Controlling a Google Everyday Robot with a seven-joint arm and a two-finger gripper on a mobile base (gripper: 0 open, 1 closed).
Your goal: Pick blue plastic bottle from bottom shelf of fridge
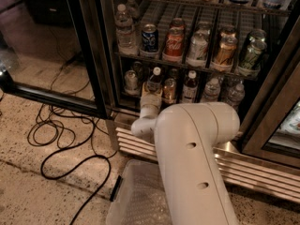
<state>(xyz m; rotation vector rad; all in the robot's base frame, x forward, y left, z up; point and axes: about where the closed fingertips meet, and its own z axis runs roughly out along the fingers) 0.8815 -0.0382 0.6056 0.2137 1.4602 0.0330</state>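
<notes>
1. Where the bottom shelf (125, 96) of the fridge (95, 55) reaches its front edge, the blue plastic bottle (155, 81) stands upright in a left-of-middle lane, with its white cap up and a pale label band on its body.
2. The hand (151, 98) is right at the lower part of that bottle, in front of it and hiding its base. It is closed on the bottle.
3. Just right of the bottle stands an amber can (169, 89), then a dark bottle (190, 86) with a white cap. A silver can (131, 80) sits to its left.
4. Clear water bottles (234, 93) fill the right lanes of the same shelf.
5. One rack up is a row of soda cans (174, 43).
6. The white arm (192, 158) rises from the bottom edge and crosses the louvred grille (255, 171).
7. The glass door (42, 41) stands open at left, and a black cable (70, 165) loops over the speckled floor (28, 196).
</notes>
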